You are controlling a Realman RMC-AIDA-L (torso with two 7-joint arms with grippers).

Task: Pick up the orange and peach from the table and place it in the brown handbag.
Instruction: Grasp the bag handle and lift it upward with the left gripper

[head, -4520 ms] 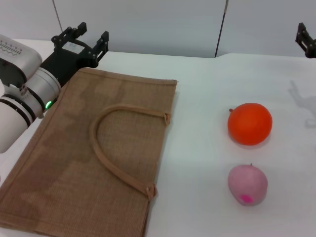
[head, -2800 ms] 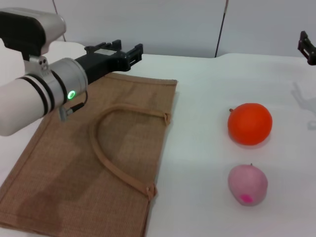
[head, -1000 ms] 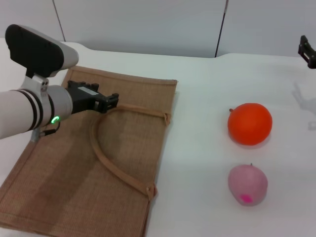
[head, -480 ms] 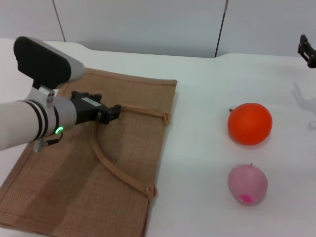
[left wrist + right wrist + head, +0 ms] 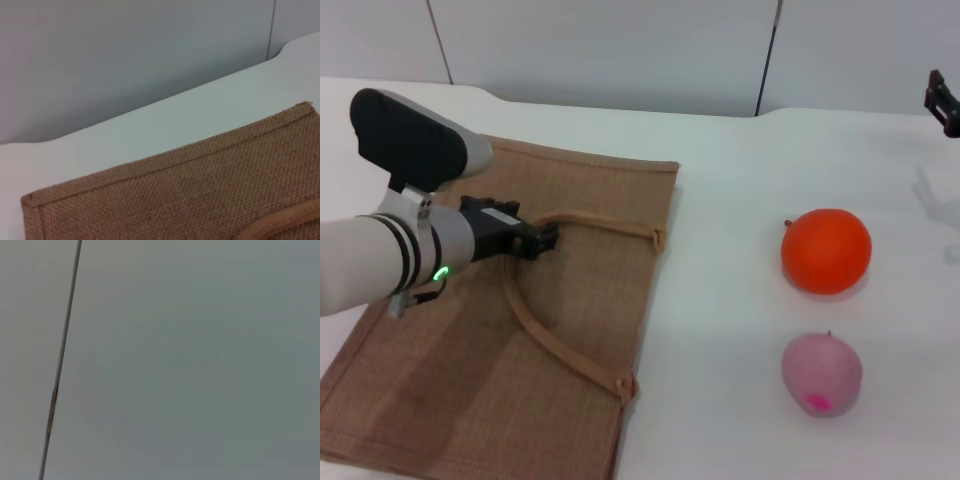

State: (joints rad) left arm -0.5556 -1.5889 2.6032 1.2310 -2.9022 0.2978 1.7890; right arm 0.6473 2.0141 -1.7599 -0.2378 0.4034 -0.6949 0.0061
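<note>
Handle (image 5: 582, 219) at left pincer (image 5: 542, 240), orange (image 5: 825, 250) far right

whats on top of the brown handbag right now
Its own looped handle lies on the brown handbag, with the left gripper at the loop's top. The inside is hidden; no fruit on it.

A white desk (image 5: 740, 200) stood against a pale grey panelled wall (image 5: 620, 50), dark vertical seams (image 5: 767, 60) dividing the panels under even, soft light.
</note>
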